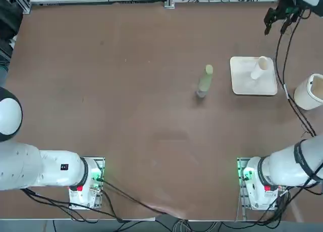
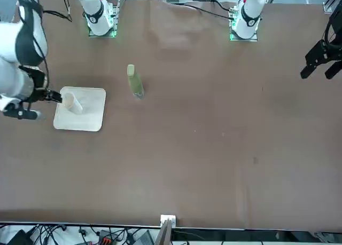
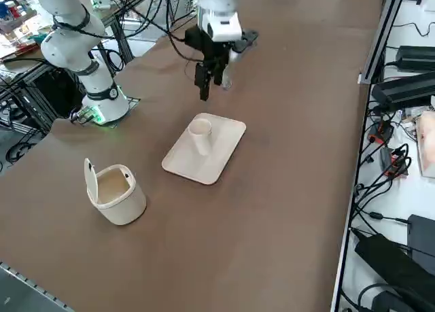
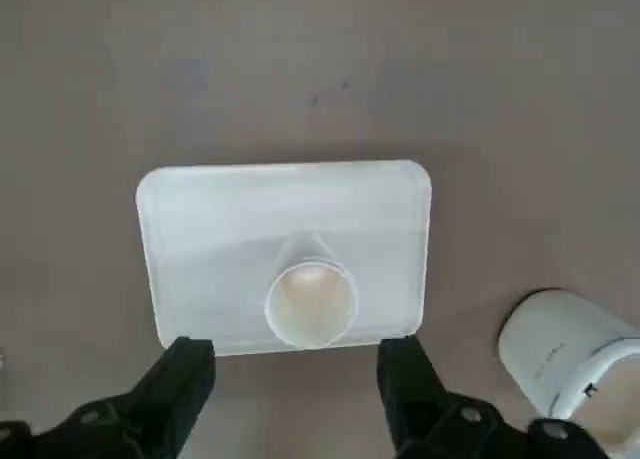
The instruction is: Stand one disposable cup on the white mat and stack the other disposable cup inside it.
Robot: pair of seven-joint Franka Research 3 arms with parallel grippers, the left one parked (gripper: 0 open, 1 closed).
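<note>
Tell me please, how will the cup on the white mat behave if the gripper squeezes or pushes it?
The cup looks thin-walled, so it probably dents under a firm squeeze. It stands upright and narrow on the white mat, so a side push may tip it. The right gripper hangs open above it.

A robotics lab, by the look of it. Two white arms were bolted to a broad brown table (image 1: pixel 126 116), their bases (image 1: pixel 88 179) lit green. Bundles of black cables (image 3: pixel 380 162) and power bricks (image 3: pixel 414 57) lay along the table's edge. Metal frame racks (image 3: pixel 27 88) stood just beyond the table.
</note>
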